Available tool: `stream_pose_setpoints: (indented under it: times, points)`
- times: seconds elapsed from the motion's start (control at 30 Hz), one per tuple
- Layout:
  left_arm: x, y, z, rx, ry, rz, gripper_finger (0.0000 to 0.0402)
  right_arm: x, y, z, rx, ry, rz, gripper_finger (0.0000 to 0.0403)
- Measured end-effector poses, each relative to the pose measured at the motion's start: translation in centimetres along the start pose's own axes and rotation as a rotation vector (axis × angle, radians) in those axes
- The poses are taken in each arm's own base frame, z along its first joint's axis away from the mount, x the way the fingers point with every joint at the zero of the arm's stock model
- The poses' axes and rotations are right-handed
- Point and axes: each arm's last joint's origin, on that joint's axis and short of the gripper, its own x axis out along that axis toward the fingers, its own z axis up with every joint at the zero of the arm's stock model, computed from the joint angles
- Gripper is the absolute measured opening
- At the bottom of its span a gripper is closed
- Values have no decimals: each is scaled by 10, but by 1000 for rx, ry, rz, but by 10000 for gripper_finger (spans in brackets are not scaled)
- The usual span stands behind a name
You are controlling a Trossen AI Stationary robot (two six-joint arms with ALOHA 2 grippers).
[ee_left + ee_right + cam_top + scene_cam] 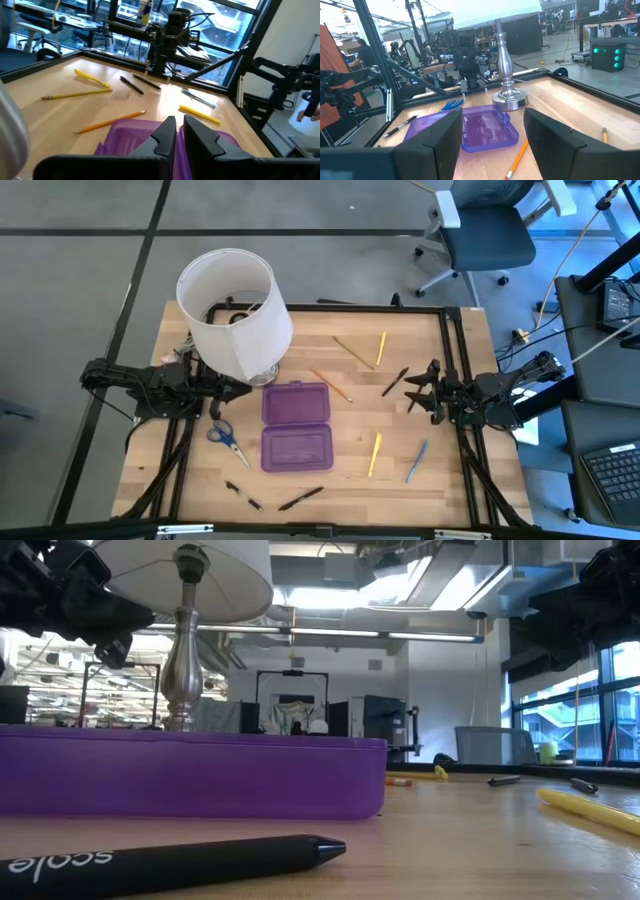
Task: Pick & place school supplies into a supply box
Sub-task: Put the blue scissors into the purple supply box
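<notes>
Both arms wait at the side edges, supply box open mid-surface.

I see the purple supply box (296,426) lying open at the middle of the wooden surface (400,470), lamp (238,315) just behind it. My left end effector (178,131) hovers near the box's left end, fingers nearly together, holding nothing. My right end effector (418,388) hangs by the right edge, fingers apart and empty, well apart from the box. Scissors (225,436) lie left of the box; pencils and pens are scattered to its right, with free room between them. A dark marker (170,862) near the front edge reads "scale".
</notes>
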Motion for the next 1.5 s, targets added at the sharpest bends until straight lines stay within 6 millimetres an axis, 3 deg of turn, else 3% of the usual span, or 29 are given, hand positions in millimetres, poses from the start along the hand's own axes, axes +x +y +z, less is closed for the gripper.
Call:
stream_pose_setpoints:
  times: [0.13,0.33,0.77,0.9,1.23,1.5]
  points:
    - [0,0,0,3,2,-7,32,0,0,0,1,0,0,215]
    - [0,1,1,142,-20,52,32,0,0,0,1,0,0,215]
    - [0,2,1,139,-22,61,35,0,0,0,-26,1,0,215]
    - [0,2,1,90,-23,60,60,0,0,0,-53,1,0,215]
    - [0,0,0,77,-6,9,175,0,0,0,2,0,-1,215]
    - [0,-2,0,2,13,-75,192,0,0,0,-49,3,-2,215]
